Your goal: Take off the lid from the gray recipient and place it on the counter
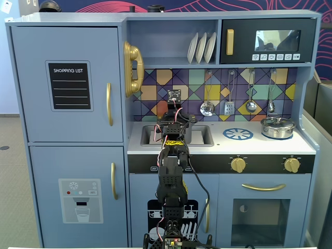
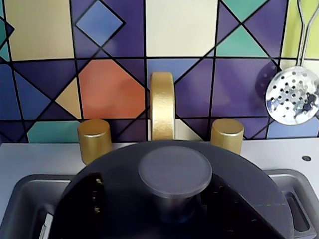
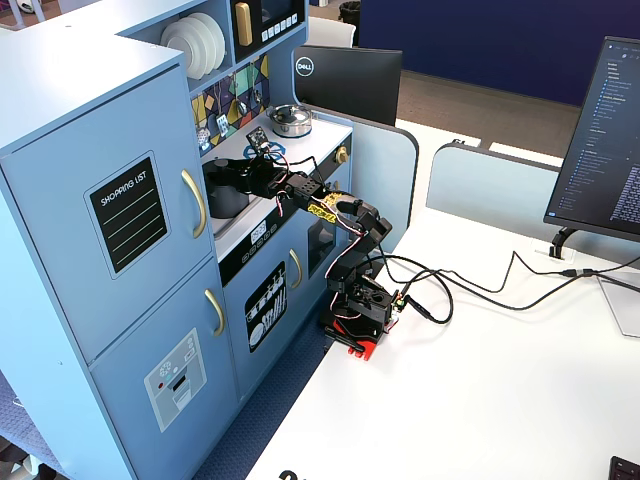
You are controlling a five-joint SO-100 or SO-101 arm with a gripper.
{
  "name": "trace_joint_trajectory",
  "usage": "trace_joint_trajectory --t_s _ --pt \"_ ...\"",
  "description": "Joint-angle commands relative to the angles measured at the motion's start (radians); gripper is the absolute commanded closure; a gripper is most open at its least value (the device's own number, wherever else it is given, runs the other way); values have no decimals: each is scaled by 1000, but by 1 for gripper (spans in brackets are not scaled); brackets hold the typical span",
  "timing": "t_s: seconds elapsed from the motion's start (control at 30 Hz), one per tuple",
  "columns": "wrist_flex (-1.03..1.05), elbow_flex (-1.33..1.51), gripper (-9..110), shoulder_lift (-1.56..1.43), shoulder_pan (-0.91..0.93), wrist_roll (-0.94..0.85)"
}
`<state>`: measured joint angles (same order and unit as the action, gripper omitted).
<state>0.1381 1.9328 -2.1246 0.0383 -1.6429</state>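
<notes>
Right up against the wrist camera was the lid (image 2: 174,172), dark gray disc with its flat knob dead center, sitting over the sink (image 2: 30,199) of the counter (image 2: 35,157). Gold faucet (image 2: 162,104) stood at 12 o'clock from it. The gripper (image 3: 228,172) reached over the gray recipient (image 3: 226,196) in a fixed view, but honestly I couldn't tell if its fingers were clamped or apart. Silver pot (image 1: 278,127) sat at 3 o'clock, well apart.

Gold faucet (image 2: 162,105) just behind lid (image 2: 174,199)

Three plates (image 1: 201,47), four hanging utensils (image 1: 207,108)
</notes>
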Motion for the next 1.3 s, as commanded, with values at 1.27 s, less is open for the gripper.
trace_joint_trajectory --t_s 1.27 --pt "-195 6 102 -20 520 49"
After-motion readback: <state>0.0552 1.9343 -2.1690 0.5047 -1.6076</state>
